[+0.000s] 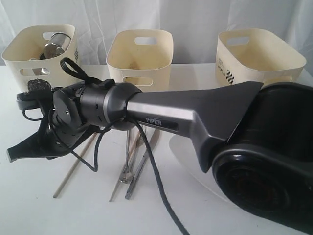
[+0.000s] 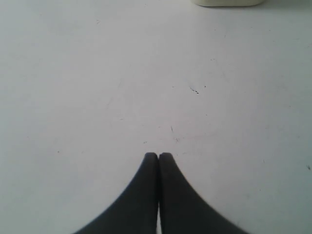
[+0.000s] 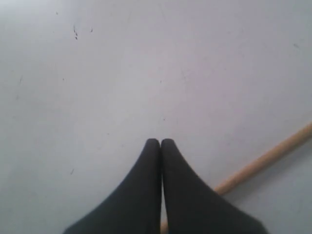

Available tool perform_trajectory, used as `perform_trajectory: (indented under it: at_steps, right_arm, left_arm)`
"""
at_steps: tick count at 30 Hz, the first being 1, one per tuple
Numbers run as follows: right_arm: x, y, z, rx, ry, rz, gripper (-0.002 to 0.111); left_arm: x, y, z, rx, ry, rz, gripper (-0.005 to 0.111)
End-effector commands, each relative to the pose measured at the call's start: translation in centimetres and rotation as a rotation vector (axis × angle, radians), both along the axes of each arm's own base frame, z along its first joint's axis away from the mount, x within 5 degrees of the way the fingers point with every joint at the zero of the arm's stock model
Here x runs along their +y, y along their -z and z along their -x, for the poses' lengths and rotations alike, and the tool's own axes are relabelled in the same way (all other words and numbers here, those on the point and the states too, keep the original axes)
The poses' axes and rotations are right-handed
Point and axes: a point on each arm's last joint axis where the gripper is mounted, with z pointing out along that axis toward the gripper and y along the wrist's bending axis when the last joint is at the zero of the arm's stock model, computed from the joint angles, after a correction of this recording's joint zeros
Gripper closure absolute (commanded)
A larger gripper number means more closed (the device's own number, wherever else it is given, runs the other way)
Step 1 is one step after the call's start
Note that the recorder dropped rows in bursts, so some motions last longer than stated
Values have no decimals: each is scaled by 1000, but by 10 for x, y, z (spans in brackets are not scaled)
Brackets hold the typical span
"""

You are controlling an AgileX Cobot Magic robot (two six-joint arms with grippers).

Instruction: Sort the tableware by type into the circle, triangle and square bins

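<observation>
My right arm reaches across the exterior view, and its gripper (image 1: 11,154) hangs low over the left of the table. In the right wrist view this gripper (image 3: 160,141) is shut and empty, with a wooden chopstick (image 3: 265,160) lying just beside and under it. Chopsticks (image 1: 73,172), a steel knife and a spoon (image 1: 138,165) lie on the table under the arm. A large white plate (image 1: 188,159) shows beneath the forearm. The left tub (image 1: 29,56) holds a steel mug (image 1: 57,43). My left gripper (image 2: 158,155) is shut over bare table.
The middle tub (image 1: 141,56) and the right tub (image 1: 259,56) stand at the back; their scribbled marks are mostly hidden. A black cable (image 1: 156,181) droops from the arm over the cutlery. A tub's edge (image 2: 226,2) shows ahead of the left gripper.
</observation>
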Motion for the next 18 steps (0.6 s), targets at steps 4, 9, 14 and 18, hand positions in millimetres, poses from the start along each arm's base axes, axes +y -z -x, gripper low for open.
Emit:
perform_trajectory:
  at_steps: [4,9,14,18]
  right_arm:
    - [3,27,-3,23,6,22,108]
    - [0,37,0,71,-5,74,108]
    - [-9,43,5,107,-46,210,108]
    - [-21,47,6,131,-55,340,108]
  left_arm:
    - [0,1,1,9,-5,-1,106]
    - [0,1,1,9,-5,-1,106]
    - [0,1,1,9,-5,-1,106]
    - [0,1,1,9,-5,-1,106]
